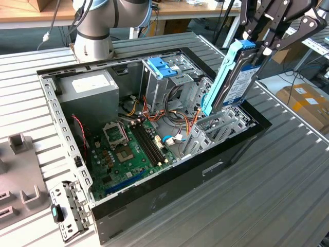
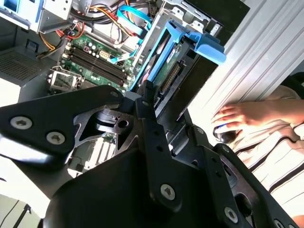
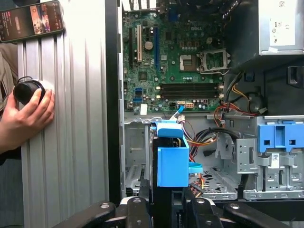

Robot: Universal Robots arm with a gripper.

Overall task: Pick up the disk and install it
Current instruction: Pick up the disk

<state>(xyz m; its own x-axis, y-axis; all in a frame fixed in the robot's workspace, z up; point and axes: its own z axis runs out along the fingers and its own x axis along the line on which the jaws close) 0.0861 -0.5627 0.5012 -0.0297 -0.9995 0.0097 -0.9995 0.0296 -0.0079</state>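
Open PC case (image 1: 154,203) lies on its side on the ribbed table (image 1: 277,195). The disk (image 1: 242,82) (sitting in a blue carrier (image 1: 220,80)) stands nearly upright, with its lower end just above the drive bay (image 1: 221,126) at the exterior view's right end of the case. The gripper (image 1: 260,48) is clamped on its top end.

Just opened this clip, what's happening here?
The arm's gripper is clamped on the disk, which sits in a blue carrier, and holds it tilted over the open computer case. The disk's lower end is at the metal drive bay in the case's corner and is not seated flat. A person's hand rests on a small black object on the table beside the case.
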